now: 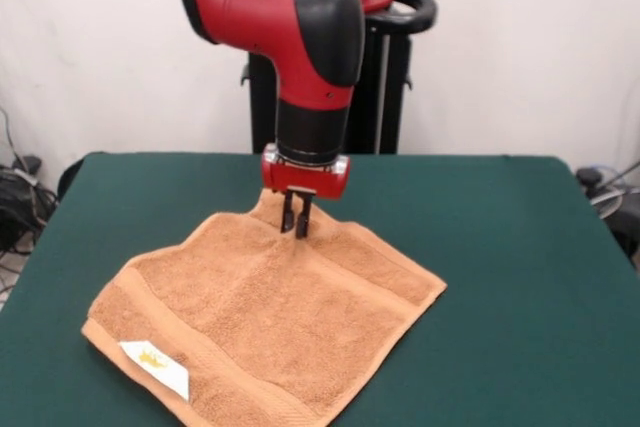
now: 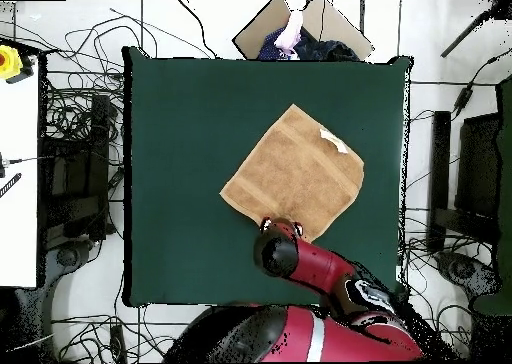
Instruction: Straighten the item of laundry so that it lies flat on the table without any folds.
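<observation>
The orange-tan towel (image 1: pixel 270 312) lies spread like a diamond on the dark green table (image 1: pixel 500 247), with its white label (image 1: pixel 155 367) at the near left corner. My gripper (image 1: pixel 295 222) points straight down at the towel's far corner, and its fingers are pinched close together on the cloth. A low ridge runs from the fingertips toward the towel's right corner. In the overhead view the towel (image 2: pixel 292 170) lies right of the table's (image 2: pixel 180 130) centre with the label (image 2: pixel 335 140) at its upper right. There the arm (image 2: pixel 285 250) hides the gripper over the towel's lower corner.
The black pedestal (image 1: pixel 385 87) stands behind the table's far edge. Cables (image 1: pixel 20 197) lie on the floor at the left. In the overhead view a cardboard box (image 2: pixel 310 25) sits beyond the table's top edge.
</observation>
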Controlling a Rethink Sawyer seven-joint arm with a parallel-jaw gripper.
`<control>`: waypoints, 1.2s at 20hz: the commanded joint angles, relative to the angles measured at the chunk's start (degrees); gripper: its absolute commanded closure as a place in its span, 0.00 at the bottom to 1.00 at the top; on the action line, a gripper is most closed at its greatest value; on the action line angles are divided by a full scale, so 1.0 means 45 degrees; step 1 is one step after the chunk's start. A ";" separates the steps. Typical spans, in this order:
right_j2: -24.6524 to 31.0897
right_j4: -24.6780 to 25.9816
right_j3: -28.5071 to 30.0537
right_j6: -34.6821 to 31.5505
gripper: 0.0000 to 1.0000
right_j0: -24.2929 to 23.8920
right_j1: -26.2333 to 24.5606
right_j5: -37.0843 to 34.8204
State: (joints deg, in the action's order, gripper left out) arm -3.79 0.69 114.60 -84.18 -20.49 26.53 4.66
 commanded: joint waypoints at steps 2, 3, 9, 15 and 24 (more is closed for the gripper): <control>0.0384 -0.0491 0.0202 -0.3158 1.00 0.0459 -0.0688 0.0612; 0.0407 -0.0468 0.0193 -0.3105 1.00 0.0459 -0.0681 0.0583; 0.0482 -0.0370 0.0191 -0.2933 1.00 0.0566 -0.0652 0.0482; 0.0528 -0.0401 0.0386 -0.3005 1.00 0.0761 -0.0526 0.0485; 0.0338 -0.0319 0.0875 -0.2995 1.00 0.1142 -0.0041 0.0464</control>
State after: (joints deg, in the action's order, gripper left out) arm -4.05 0.68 116.81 -84.18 -17.16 26.80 5.76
